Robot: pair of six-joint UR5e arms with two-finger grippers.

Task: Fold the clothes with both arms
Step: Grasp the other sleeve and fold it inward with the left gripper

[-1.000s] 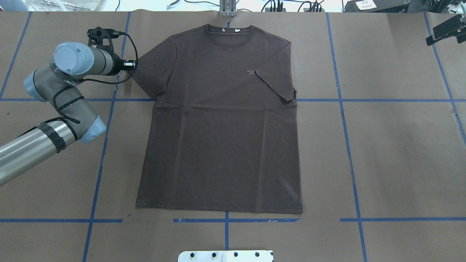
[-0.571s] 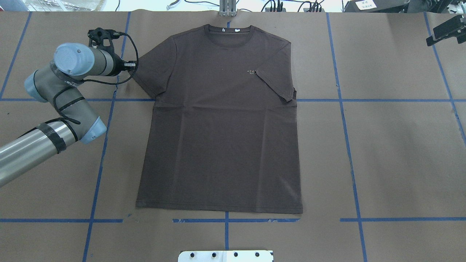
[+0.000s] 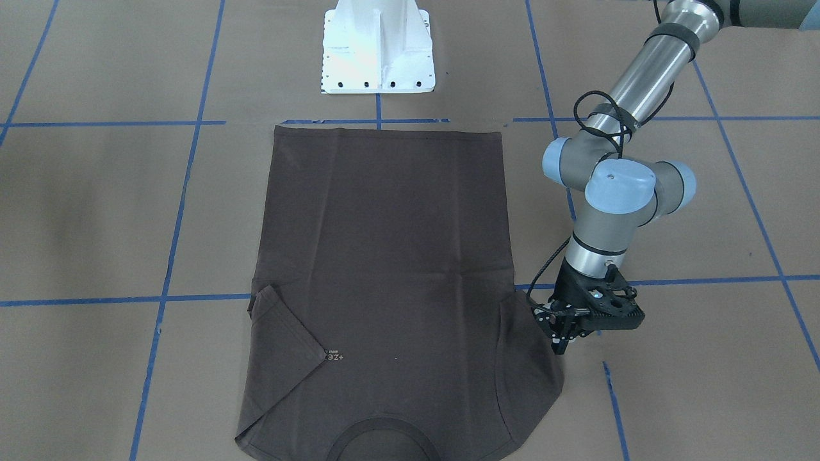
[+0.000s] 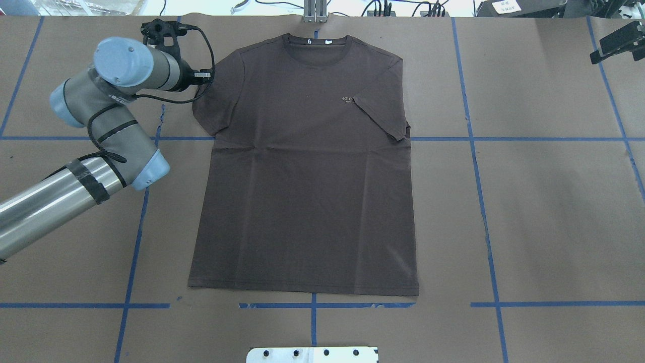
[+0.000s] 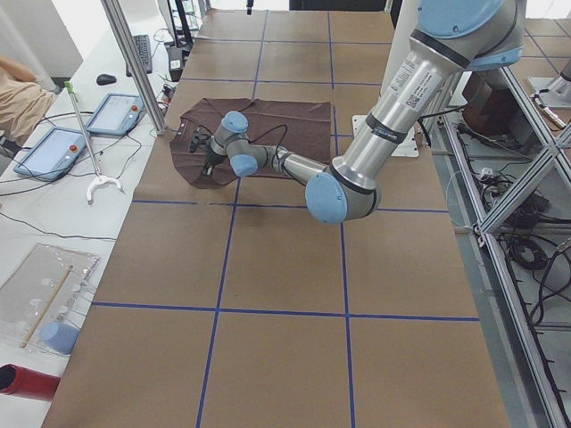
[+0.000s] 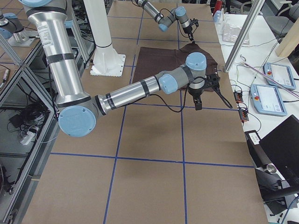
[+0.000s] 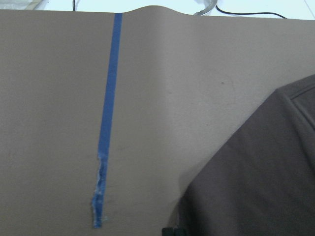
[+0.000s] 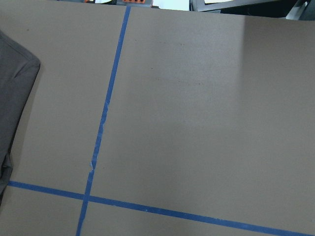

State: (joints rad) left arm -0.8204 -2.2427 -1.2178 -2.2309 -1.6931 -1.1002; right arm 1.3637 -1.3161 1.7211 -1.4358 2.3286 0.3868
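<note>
- My left gripper (image 3: 558,343): fingers point down, tips at the sleeve edge of the T-shirt (image 3: 384,269). Clenched.
- My right gripper (image 6: 198,103): T-shirt well apart from it. Finger state, cannot tell.

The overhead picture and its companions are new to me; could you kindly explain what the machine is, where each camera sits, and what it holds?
Two robot arms work at a paper-covered table. One camera looks down from behind the robot, one faces it, two watch from the table's ends, one rides on each wrist. A dark brown T-shirt lies flat, one sleeve folded onto the chest. The left gripper seems to pinch the other sleeve at its edge. The right gripper hangs beside the shirt, apparently empty.
</note>
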